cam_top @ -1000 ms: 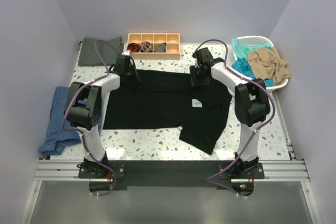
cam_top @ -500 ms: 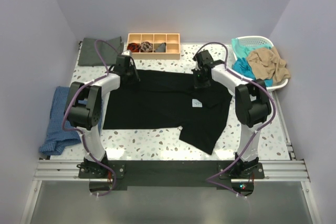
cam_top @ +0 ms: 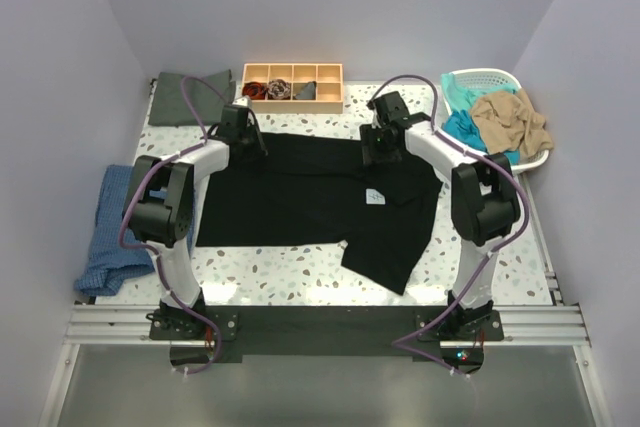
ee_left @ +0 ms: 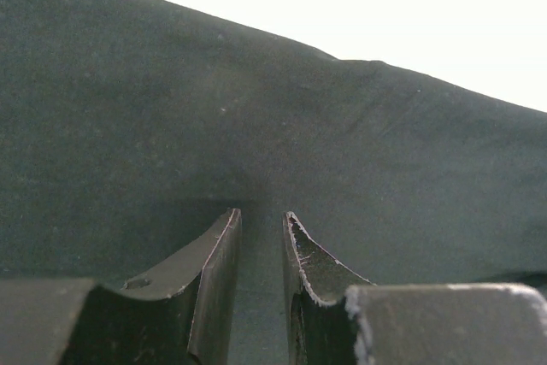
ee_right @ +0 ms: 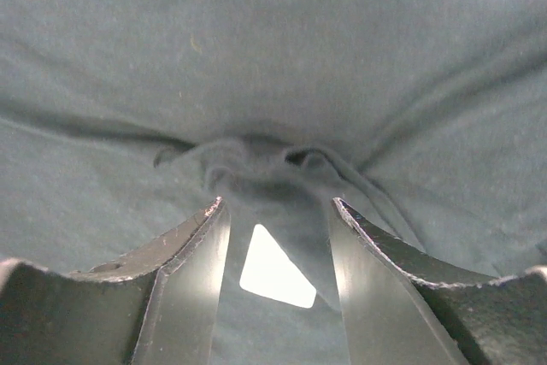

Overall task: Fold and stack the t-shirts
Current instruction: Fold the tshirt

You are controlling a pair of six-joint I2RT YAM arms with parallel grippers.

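My L gripper (ee_left: pixel 261 215) isn't pinching the black t-shirt (cam_top: pixel 300 197) and R gripper (ee_right: pixel 278 203) is spread, so it could slip & bunch up.

The t-shirt (cam_top: pixel 290 197) is showing black with a white tag (cam_top: pixel 374 196); the table (cam_top: pixel 290 272) is showing white with brown-grey speckles.

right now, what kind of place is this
Probably a robot lab cell for laundry-folding trials: plain walls box in a speckled table, the left arm and right arm reach onto a spread black shirt, and a laundry basket sits far right.
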